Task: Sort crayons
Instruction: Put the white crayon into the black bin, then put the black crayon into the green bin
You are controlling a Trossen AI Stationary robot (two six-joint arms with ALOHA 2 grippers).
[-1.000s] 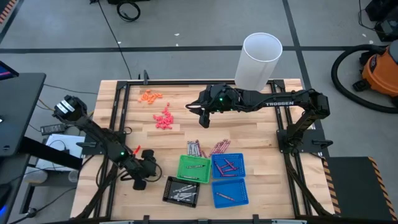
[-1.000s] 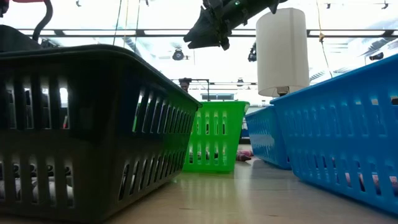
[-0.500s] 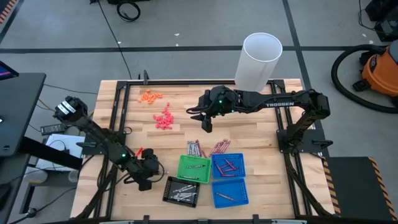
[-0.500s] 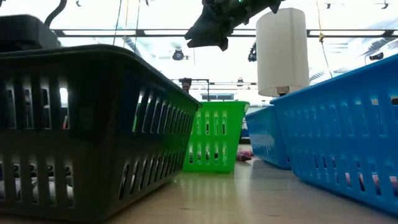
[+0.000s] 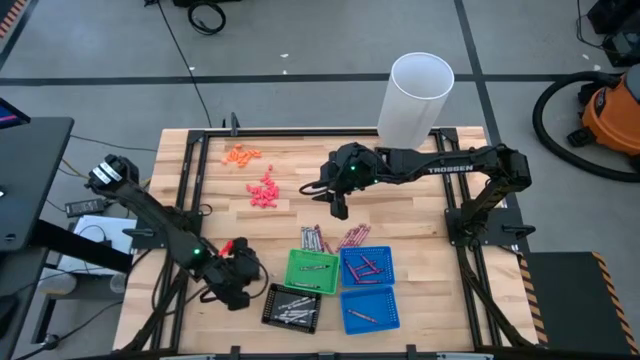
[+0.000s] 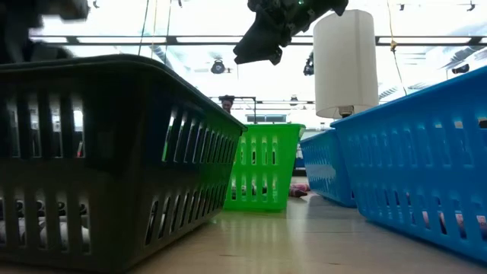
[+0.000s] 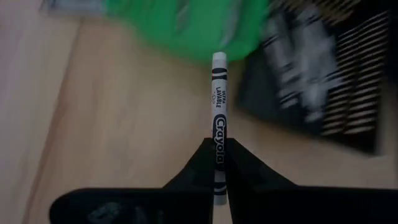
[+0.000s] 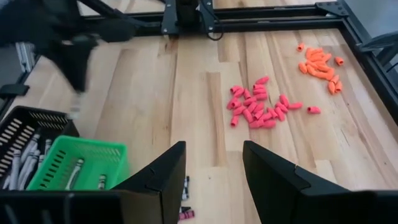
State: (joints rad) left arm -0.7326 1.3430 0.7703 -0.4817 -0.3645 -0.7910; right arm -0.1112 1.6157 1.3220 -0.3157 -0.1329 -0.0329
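Delivery is our step: our left gripper (image 7: 219, 163), at seven o'clock, pinches a white paper-wrapped crayon (image 7: 219, 121) beside the black slotted plastic basket (image 5: 292, 306), so we should carry it over and release, while our right gripper (image 5: 339, 208) hovers spread at center.

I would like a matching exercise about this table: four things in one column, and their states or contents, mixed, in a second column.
Things:
1. left gripper
2. right gripper
3. black basket
4. orange bits

States:
A. open, holding nothing
B. loose on the wood at the table's far left
C. shut on a white crayon
D. holds grey-silver crayons

Pairs: 1-C, 2-A, 3-D, 4-B
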